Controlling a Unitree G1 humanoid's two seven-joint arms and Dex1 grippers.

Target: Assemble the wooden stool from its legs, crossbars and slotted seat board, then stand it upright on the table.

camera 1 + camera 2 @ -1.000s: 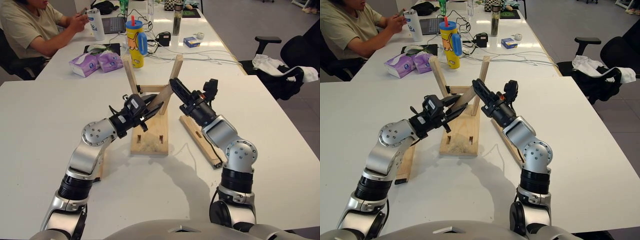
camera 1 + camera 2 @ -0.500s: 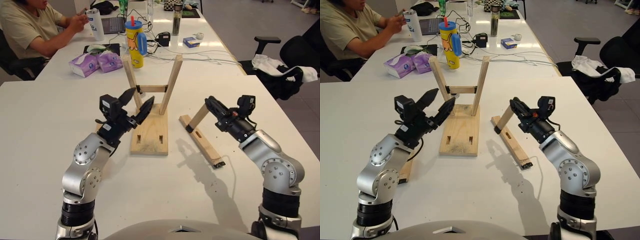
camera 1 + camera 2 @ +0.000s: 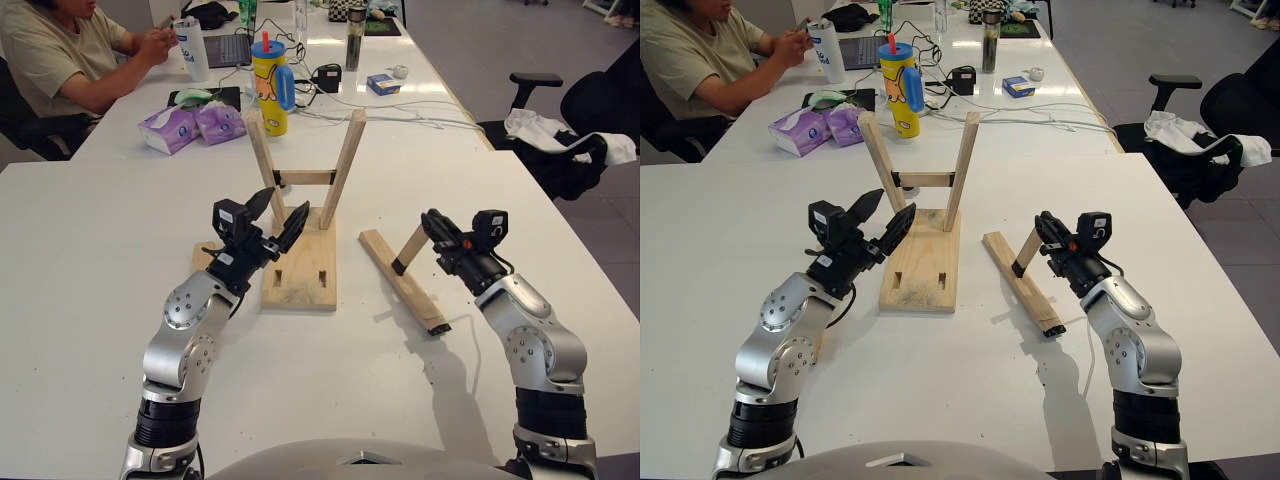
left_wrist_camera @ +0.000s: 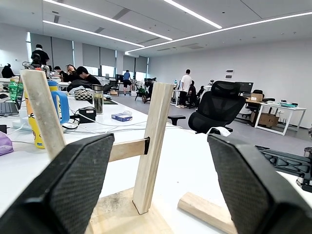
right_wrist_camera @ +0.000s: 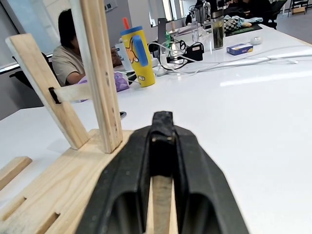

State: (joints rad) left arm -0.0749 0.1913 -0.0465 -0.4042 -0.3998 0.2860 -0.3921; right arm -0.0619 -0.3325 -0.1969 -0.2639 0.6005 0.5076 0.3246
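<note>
Midway across the worktop (image 3: 90, 230), seat board (image 3: 300, 290) lies flat, one leg pair (image 3: 349, 160) slotted.
Right claw (image 3: 432, 224), clamped on the loose crossbar, should set it square into the slot of the leg lying on the right; left claw (image 3: 283, 203) gapes alongside.

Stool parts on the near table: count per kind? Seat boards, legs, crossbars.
seat board: 1
legs: 4 (two standing in the board, one lying flat on the right, one left of the board, partly hidden)
crossbars: 2 (one joining the standing pair, one raised in the shut right gripper)
total: 7
</note>
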